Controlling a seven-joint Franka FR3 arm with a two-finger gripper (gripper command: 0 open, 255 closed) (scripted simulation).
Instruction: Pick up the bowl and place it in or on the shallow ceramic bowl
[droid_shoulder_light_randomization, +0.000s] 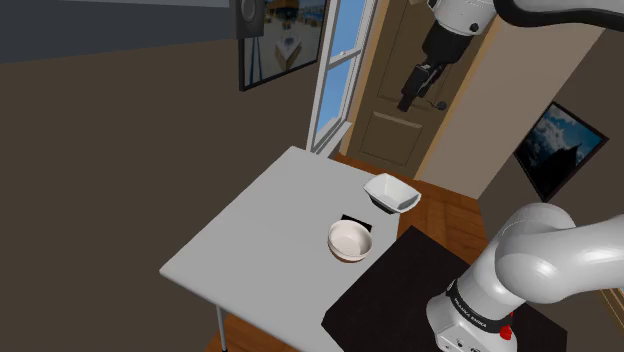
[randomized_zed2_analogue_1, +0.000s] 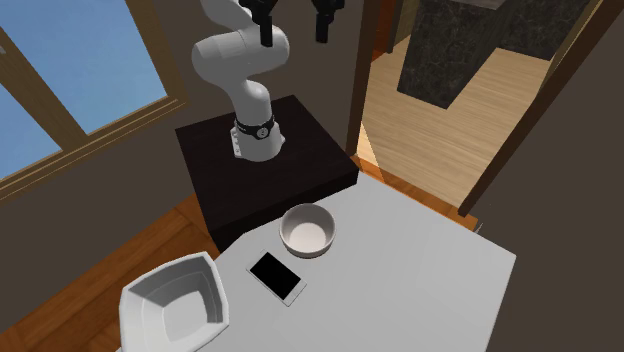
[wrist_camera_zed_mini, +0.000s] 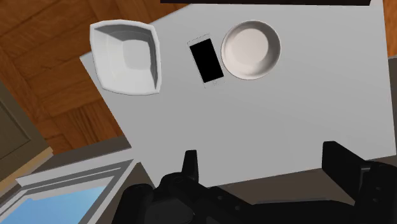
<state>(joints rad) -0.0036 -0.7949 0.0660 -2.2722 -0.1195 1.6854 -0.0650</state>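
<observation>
Round white bowl (wrist_camera_zed_mini: 250, 49) sits well below the wide-open black gripper (wrist_camera_zed_mini: 267, 168); descend astride its rim, away from the flat black phone (wrist_camera_zed_mini: 207, 60).

End effector (wrist_camera_zed_mini: 267, 170) above a pale grey tabletop (wrist_camera_zed_mini: 286, 108), its two black fingers (wrist_camera_zed_mini: 191, 167) standing apart with nothing between them. Well away from the fingers, a round white bowl (wrist_camera_zed_mini: 250, 50) lies just beside a black-screened phone (wrist_camera_zed_mini: 207, 60). Past the phone, an angular white bowl (wrist_camera_zed_mini: 125, 57) sits at the tabletop's edge, with wooden floor (wrist_camera_zed_mini: 44, 76) beyond.
</observation>
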